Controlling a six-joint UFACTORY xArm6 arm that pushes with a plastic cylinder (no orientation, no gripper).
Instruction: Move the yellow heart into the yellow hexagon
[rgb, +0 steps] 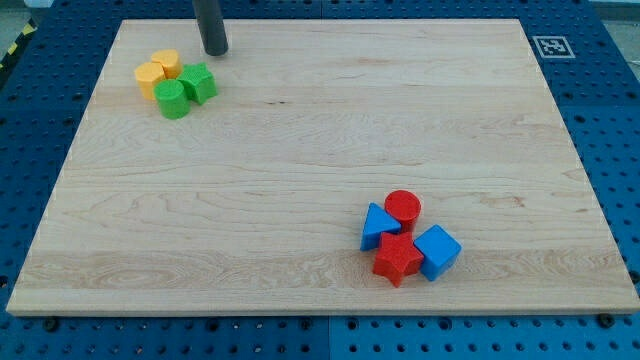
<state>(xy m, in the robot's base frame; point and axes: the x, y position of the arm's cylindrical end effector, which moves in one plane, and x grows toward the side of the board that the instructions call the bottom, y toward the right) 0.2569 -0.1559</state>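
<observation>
Blocks sit in two tight clusters on the wooden board (320, 160), which I take as my landmark throughout. Nearest the board's bottom edge, toward its right corner at the view's bottom, four pieces bunch together: a red star (397, 259) lowest, a blue cube (437, 251) touching it on the view's right, a blue triangular block (378, 226) against its upper left, and a red cylinder (403, 206) topping the group. The middle of the board separates this cluster from the second one, which lies well apart near the board's top-left corner. There a green cylinder (172, 100) and a second green block (198, 83), its shape hard to read, stand side by side and touching. Pressed against them on the view's left are the two yellow pieces: one yellow block (151, 79) lower and farther left, the other yellow block (166, 63) just above it. I cannot tell from this angle which is the heart and which the hexagon; the two are touching already. Farthest back, close to the board's top edge, my tip (216, 51) rests on the wood just right of the upper yellow block and above the green pair, near them but apart. The tool is a plain dark rod with nothing to spread or pinch, and it holds nothing. A printed marker tag (551, 46) sits off the board's top-right corner.
</observation>
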